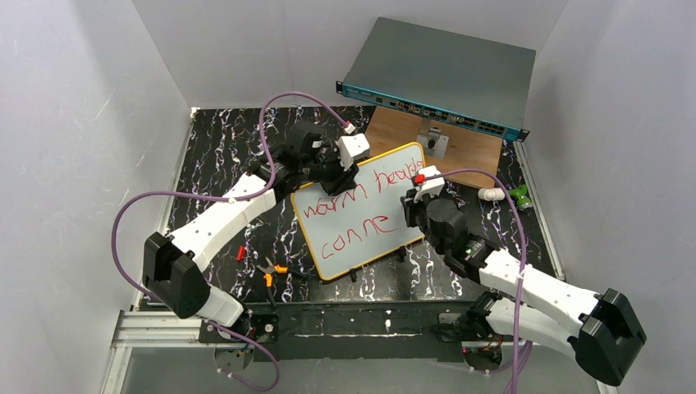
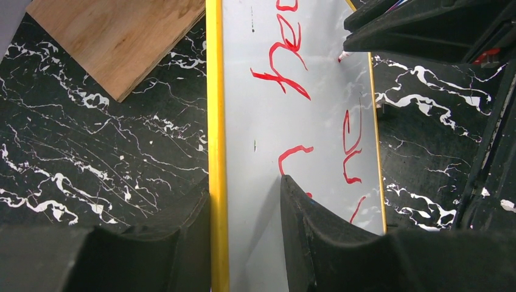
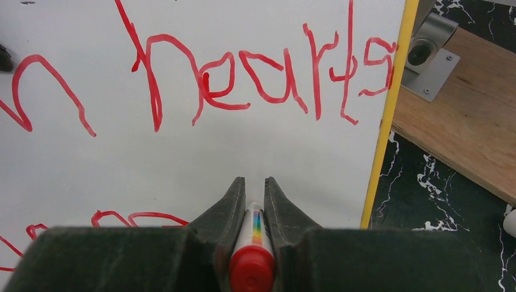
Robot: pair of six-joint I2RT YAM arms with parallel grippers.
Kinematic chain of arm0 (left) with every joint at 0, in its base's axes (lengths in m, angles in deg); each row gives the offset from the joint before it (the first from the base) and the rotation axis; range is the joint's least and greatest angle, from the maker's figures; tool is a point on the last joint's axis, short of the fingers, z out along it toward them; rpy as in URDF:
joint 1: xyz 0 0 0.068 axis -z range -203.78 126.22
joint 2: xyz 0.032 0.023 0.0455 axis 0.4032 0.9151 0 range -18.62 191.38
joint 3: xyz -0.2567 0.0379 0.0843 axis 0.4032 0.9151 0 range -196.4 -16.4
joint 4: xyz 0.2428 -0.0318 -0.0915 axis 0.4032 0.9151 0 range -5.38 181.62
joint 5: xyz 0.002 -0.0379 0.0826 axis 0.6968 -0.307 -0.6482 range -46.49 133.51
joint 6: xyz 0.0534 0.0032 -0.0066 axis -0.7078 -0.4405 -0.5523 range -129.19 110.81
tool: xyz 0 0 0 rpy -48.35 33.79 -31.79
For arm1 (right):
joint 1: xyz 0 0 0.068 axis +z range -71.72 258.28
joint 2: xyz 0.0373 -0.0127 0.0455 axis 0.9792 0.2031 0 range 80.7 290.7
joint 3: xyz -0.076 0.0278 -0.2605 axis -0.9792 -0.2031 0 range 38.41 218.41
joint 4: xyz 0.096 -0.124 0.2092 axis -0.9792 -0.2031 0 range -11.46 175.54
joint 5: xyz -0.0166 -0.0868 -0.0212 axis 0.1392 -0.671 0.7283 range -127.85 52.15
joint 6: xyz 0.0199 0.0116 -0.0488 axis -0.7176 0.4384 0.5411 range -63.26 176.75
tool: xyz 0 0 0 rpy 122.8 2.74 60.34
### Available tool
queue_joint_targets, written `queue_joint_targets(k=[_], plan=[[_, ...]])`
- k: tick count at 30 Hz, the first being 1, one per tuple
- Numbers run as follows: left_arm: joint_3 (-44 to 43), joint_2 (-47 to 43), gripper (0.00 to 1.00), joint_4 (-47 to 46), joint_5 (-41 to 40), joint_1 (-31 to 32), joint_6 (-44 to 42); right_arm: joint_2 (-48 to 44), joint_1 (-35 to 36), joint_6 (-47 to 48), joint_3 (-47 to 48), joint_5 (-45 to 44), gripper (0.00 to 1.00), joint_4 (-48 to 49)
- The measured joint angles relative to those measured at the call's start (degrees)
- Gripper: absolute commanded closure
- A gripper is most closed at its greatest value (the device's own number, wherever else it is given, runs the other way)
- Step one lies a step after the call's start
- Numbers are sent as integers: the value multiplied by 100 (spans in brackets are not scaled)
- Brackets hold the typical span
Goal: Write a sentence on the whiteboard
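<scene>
Centrally on the worktop [image 1: 213,164], one whiteboard [image 1: 386,176] carrying one sentence [image 1: 353,209] in two red lines. Left tool [image 2: 246,188] partly spread, clamped on the board's yellow rim; right tool [image 3: 251,182] pressed tight, pinching one red-capped marker [image 3: 252,258].

Whiteboard [image 1: 365,253]: flat white rectangle, rounded corners, thin orange-yellow rim, at the centre of the table in the top view. Its long axis runs from about 8 o'clock to 2 o'clock. Small black clip feet [image 1: 354,276] sit along its 6 o'clock edge. Sentence [image 1: 359,207]: red marker handwriting, two lines following the board's slant. The upper line reads "warm hearts" and reaches the 3 o'clock rim. At 6 o'clock of it, the lower line reads "conne", with bare white at its 3 o'clock.
</scene>
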Motion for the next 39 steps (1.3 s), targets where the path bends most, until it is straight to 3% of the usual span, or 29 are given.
queue_joint_targets(k=[18,39], plan=[[0,0,100,26,-70,-4,26,240,2,-262,210,667,99,160],[0,0,100,20,-76,-2,22,-122,11,-839,-573,748,99,70]])
